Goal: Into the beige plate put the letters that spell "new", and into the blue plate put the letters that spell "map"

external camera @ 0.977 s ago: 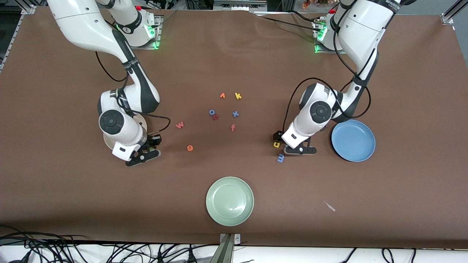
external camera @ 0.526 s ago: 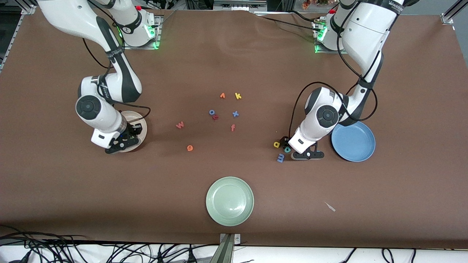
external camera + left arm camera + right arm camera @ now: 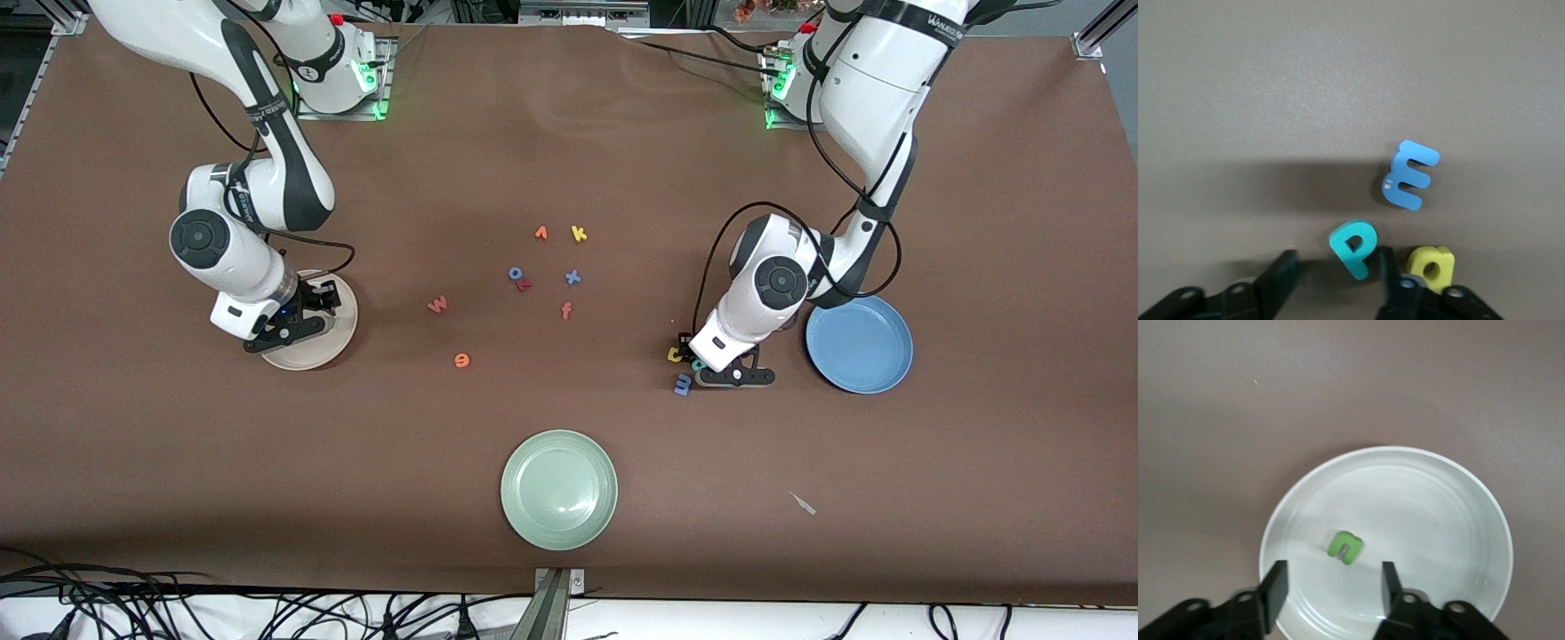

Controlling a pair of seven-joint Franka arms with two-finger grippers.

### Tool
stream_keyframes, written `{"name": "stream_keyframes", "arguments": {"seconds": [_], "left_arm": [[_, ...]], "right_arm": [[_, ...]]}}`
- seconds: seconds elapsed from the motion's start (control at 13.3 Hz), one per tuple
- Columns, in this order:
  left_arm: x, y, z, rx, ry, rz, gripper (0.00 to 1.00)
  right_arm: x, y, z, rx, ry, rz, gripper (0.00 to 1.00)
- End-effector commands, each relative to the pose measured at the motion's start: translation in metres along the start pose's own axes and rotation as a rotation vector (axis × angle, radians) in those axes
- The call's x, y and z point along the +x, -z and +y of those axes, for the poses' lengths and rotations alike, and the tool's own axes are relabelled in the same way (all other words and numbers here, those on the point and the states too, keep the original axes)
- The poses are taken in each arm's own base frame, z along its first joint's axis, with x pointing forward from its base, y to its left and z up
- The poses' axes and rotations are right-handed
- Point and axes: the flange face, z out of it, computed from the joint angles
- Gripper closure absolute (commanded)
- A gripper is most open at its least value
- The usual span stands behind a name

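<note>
The green n (image 3: 1345,547) lies loose in the beige plate (image 3: 322,351), just ahead of my open right gripper (image 3: 1331,587), which hovers low over the plate (image 3: 1458,520). The salmon w (image 3: 437,305) and orange e (image 3: 461,360) lie on the table toward the middle. My left gripper (image 3: 1335,270) is down at the table with its jaws apart around the teal p (image 3: 1355,245); one finger is close against the p and the other stands clear. The yellow a (image 3: 1431,267) and blue m (image 3: 1410,175) lie right beside it. The blue plate (image 3: 859,342) is bare.
A pale green plate (image 3: 559,489) sits nearer the front camera at mid-table. Several spare letters cluster in the middle: orange f (image 3: 566,310), blue o (image 3: 515,273) touching a red letter (image 3: 524,285), blue x (image 3: 573,277), yellow k (image 3: 579,234).
My right gripper moved over the beige plate and opened, leaving the green n in it. My left gripper settled around the teal p and its jaws narrowed.
</note>
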Motion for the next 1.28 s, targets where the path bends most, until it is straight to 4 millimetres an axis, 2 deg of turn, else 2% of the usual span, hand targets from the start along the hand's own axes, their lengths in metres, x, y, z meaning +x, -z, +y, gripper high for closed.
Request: {"name": "stream_keyframes", "arguments": {"seconds": [0.0, 0.3, 0.53, 0.68, 0.83, 0.9, 1.05, 1.2], "left_arm": [[0.001, -0.004, 0.004, 0.020, -0.038, 0.012, 0.58], [0.003, 0.001, 0.004, 0.022, -0.041, 0.021, 0.63], [0.007, 0.009, 0.001, 0.036, -0.055, 0.035, 0.79], [0.007, 0.010, -0.001, 0.036, -0.052, 0.035, 0.96], [0.009, 0.017, -0.005, 0.037, -0.047, 0.040, 1.00], [0.012, 0.022, -0.011, 0.035, -0.038, 0.045, 1.00], [0.019, 0.048, -0.026, 0.038, -0.012, 0.059, 1.00], [0.026, 0.080, -0.070, 0.069, -0.039, 0.019, 1.00]], "right_arm": [[0.011, 0.017, -0.016, 0.017, -0.052, 0.036, 0.00], [0.026, 0.019, -0.056, 0.042, -0.229, 0.046, 0.00], [0.032, 0.021, -0.085, 0.059, -0.371, 0.048, 0.00], [0.035, 0.024, -0.103, 0.064, -0.458, 0.043, 0.00], [0.039, 0.029, -0.121, 0.064, -0.579, 0.029, 0.00], [0.039, 0.029, -0.128, 0.062, -0.638, 0.018, 0.00], [0.042, 0.028, -0.135, 0.062, -0.752, 0.015, 0.00], [0.047, 0.027, -0.147, 0.063, -0.861, 0.011, 0.00]]}}
